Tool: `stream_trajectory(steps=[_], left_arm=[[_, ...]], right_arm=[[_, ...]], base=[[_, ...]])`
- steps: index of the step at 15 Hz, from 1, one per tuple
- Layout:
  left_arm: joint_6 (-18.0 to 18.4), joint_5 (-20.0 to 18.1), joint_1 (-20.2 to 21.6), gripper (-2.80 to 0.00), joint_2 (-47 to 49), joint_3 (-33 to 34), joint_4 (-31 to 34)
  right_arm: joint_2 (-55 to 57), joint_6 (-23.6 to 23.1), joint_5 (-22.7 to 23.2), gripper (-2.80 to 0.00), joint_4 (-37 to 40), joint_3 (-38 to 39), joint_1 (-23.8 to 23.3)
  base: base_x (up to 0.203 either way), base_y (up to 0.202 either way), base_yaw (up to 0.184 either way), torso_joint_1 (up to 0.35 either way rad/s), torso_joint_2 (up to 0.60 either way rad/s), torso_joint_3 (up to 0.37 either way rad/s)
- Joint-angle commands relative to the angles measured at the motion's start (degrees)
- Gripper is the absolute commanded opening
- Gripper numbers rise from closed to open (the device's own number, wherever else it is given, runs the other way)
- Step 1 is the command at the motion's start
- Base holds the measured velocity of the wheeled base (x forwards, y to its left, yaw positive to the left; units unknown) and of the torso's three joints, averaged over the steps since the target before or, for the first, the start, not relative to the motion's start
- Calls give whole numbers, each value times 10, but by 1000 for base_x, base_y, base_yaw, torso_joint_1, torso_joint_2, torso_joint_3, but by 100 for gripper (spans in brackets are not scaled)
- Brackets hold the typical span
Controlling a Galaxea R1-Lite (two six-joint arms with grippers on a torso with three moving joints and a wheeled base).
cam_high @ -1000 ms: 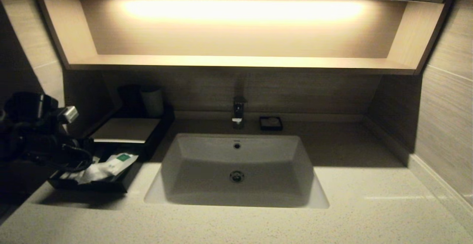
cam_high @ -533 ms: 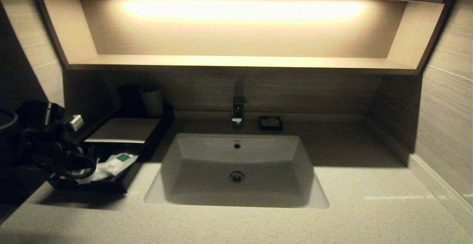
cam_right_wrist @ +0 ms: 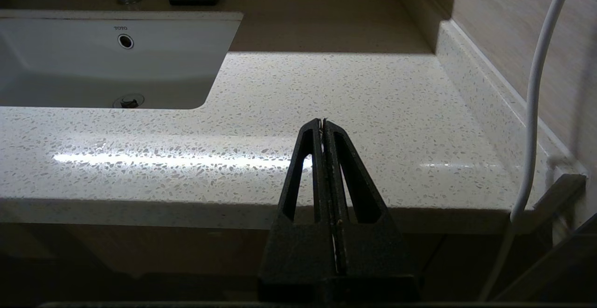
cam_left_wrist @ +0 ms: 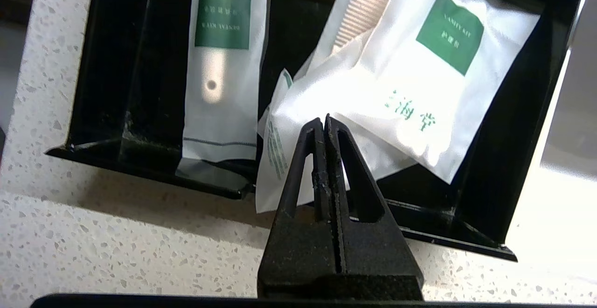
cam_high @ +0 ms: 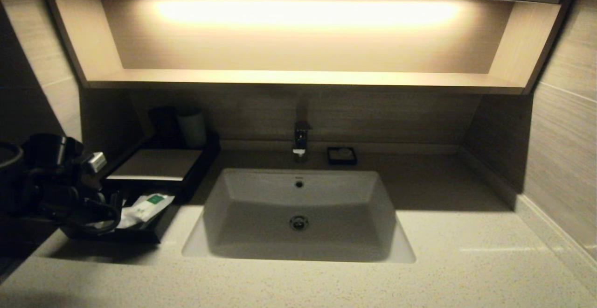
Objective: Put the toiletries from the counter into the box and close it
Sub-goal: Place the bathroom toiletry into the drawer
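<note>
A black open box (cam_high: pixel 126 237) stands on the counter left of the sink. It holds several white packets with green labels (cam_high: pixel 147 204). In the left wrist view I see a dental kit packet (cam_left_wrist: pixel 221 65), a vanity kit packet (cam_left_wrist: pixel 419 74), a comb packet (cam_left_wrist: pixel 361 9) and a lower packet (cam_left_wrist: pixel 280 158) that overhangs the box's front rim (cam_left_wrist: pixel 466 245). My left gripper (cam_left_wrist: pixel 325 119) is shut and empty, over the box's near edge, and also shows in the head view (cam_high: pixel 112 205). The light lid panel (cam_high: pixel 156 164) lies behind the open part. My right gripper (cam_right_wrist: pixel 322 121) is shut and empty, parked off the counter's front edge.
A white sink (cam_high: pixel 298 214) with a faucet (cam_high: pixel 301 140) takes the middle. A small black soap dish (cam_high: pixel 342 155) sits behind it. Two cups (cam_high: pixel 191 126) stand at the back of the box tray. A white cable (cam_right_wrist: pixel 536 88) hangs by the right wall.
My left arm has come down and a little to the right, closer over the front of the box. The packets and the right arm have not moved.
</note>
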Motion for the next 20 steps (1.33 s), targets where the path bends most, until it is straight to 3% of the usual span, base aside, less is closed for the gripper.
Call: stream_trajectory(steps=[1,9,20], left_arm=[[0,1,-2,-280,-5,4,0],[2,2,-3,-280,-27,22,0],[-1,4,-2,-280,24,8,-10]], right_arm=[[-1,0,0,-280,0,1,0],[-1,0,0,-280,0,1,0],[-1,0,0,-280,0,1,0]], base=[[0,0,0,0,0,0],[0,0,0,0,0,0],[0,0,0,0,0,0]])
